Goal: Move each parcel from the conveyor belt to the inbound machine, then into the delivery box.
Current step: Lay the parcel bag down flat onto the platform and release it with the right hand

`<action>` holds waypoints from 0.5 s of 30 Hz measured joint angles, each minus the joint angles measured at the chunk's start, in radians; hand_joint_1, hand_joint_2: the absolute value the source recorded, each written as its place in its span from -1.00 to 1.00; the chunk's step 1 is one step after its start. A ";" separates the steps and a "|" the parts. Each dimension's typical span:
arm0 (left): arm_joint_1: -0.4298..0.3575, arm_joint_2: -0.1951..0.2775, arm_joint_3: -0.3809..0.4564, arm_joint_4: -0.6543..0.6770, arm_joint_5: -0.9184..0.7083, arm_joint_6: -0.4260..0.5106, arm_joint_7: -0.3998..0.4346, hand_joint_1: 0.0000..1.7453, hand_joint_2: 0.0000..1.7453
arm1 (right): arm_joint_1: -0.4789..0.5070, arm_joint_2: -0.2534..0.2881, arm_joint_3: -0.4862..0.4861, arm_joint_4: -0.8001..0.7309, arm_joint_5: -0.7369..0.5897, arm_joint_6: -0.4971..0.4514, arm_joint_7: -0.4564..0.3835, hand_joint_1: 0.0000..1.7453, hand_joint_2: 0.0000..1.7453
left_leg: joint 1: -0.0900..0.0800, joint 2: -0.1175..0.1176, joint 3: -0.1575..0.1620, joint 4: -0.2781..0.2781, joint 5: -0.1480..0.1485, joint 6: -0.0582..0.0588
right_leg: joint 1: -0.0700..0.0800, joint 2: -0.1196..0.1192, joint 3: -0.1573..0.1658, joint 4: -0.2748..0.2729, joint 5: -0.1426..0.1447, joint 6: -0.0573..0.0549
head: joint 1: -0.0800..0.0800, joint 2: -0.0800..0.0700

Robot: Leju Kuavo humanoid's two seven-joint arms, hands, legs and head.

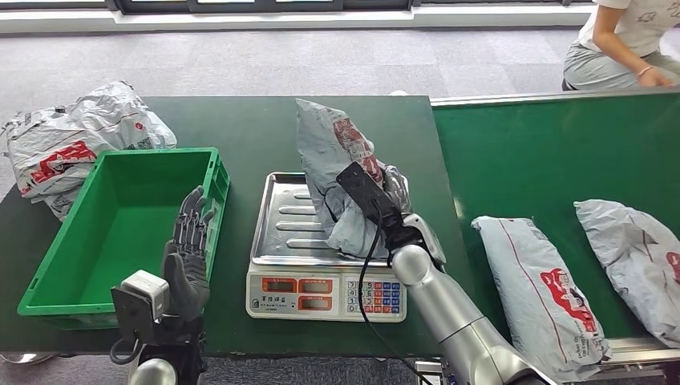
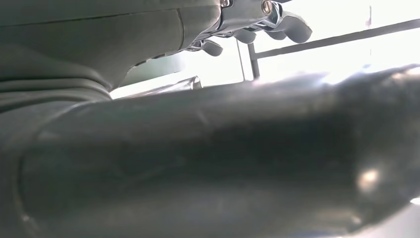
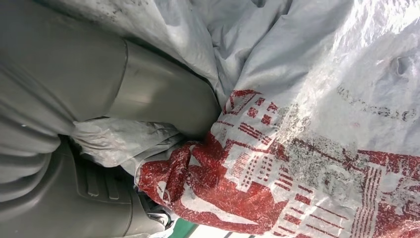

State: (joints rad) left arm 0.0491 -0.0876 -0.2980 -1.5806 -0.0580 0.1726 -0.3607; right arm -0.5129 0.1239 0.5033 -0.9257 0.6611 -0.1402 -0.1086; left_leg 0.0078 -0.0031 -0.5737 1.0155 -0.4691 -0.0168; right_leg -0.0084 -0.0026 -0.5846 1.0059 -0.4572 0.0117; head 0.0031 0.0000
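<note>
Your right hand [image 1: 383,215] grips a grey parcel [image 1: 341,164] standing up over the scale [image 1: 281,265].

Your right hand's fingers squeeze crumpled grey plastic with red print, and the parcel's low end rests on the scale's silver tray. Your left hand [image 1: 188,253] hovers just left of the scale, at the green box [image 1: 64,277]'s near corner, with its fingers apart and nothing in them. Two more grey parcels lie on the green belt [image 1: 521,160] to the right of the scale, one near [image 1: 537,289] and one far [image 1: 637,261]. A pile of grey bags [image 1: 68,144] sits left of the scale, behind the green box. A person [image 1: 621,44] sits far behind the belt.
</note>
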 joint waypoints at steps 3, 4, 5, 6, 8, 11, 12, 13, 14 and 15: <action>-0.006 -0.003 -0.006 0.007 0.000 -0.007 -0.002 -1.00 -1.00 | 0.003 0.016 0.011 0.011 -0.027 -0.003 -0.005 0.69 1.00 | 0.000 0.000 0.000 0.000 0.000 0.000 | 0.000 0.000 0.000 0.000 0.000 0.000 | 0.000 0.000; -0.008 -0.004 -0.008 0.010 0.000 -0.009 -0.003 -1.00 -1.00 | 0.005 0.020 0.014 0.014 -0.035 -0.007 -0.006 0.20 1.00 | 0.000 0.000 0.000 0.000 0.000 0.000 | 0.000 0.000 0.000 0.000 0.000 0.000 | 0.000 0.000; -0.010 -0.004 -0.008 0.012 0.000 -0.010 -0.003 -1.00 -1.00 | 0.008 0.022 0.017 0.017 -0.039 -0.012 -0.007 -0.30 1.00 | 0.000 0.000 0.000 0.000 0.000 0.000 | 0.000 0.000 0.000 0.000 0.000 0.000 | 0.000 0.000; -0.012 -0.004 -0.009 0.015 0.000 -0.012 -0.004 -1.00 -1.00 | 0.011 0.024 0.020 0.020 -0.041 -0.018 -0.006 -0.81 1.00 | 0.000 0.000 0.000 0.000 0.000 0.000 | 0.000 0.000 0.000 0.000 0.000 0.000 | 0.000 0.000; -0.015 -0.004 -0.009 0.020 0.000 -0.015 -0.006 -1.00 -1.00 | 0.019 0.026 0.024 0.022 -0.041 -0.032 -0.002 -1.00 0.00 | 0.000 0.000 0.000 0.000 0.000 0.000 | 0.000 0.000 0.000 0.000 0.000 0.000 | 0.000 0.000; -0.016 -0.004 -0.009 0.024 0.003 -0.018 -0.013 -1.00 -1.00 | 0.043 0.028 0.024 0.008 -0.044 -0.065 -0.005 -1.00 -0.50 | 0.000 0.000 0.000 0.000 0.000 0.000 | 0.000 0.000 0.000 0.000 0.000 0.000 | 0.000 0.000; -0.016 -0.004 -0.009 0.024 0.004 -0.018 -0.016 -1.00 -1.00 | 0.056 0.028 0.024 -0.007 -0.046 -0.074 -0.008 -1.00 0.00 | 0.000 0.000 0.000 0.000 0.000 0.000 | 0.000 0.000 -0.001 0.000 0.000 0.000 | 0.000 0.000; -0.016 -0.004 -0.009 0.024 0.004 -0.018 -0.018 -1.00 -1.00 | 0.070 0.028 0.024 -0.027 -0.049 -0.083 -0.011 -1.00 0.50 | 0.000 0.000 0.000 0.000 0.000 0.000 | 0.000 0.000 -0.001 0.000 0.000 0.000 | 0.000 0.000; -0.015 -0.004 -0.009 0.024 0.004 -0.017 -0.021 -1.00 -1.00 | 0.086 0.027 0.024 -0.051 -0.051 -0.091 -0.013 -1.00 1.00 | 0.000 0.000 0.000 0.000 0.000 0.000 | 0.000 0.000 -0.001 0.000 0.000 0.000 | 0.000 0.000; -0.015 -0.004 -0.009 0.024 0.004 -0.016 -0.023 -1.00 -1.00 | 0.101 0.027 0.024 -0.077 -0.053 -0.099 -0.013 -1.00 1.00 | 0.000 0.000 0.000 0.000 0.000 0.000 | 0.000 0.000 -0.001 0.000 0.000 0.000 | 0.000 0.000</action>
State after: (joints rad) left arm 0.0338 -0.0919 -0.3071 -1.5568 -0.0542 0.1563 -0.3836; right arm -0.4121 0.1507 0.5276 -1.0025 0.6080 -0.2394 -0.1220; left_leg 0.0078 -0.0028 -0.5741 1.0155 -0.4692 -0.0168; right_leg -0.0086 -0.0023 -0.5856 1.0059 -0.4573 0.0116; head 0.0030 0.0000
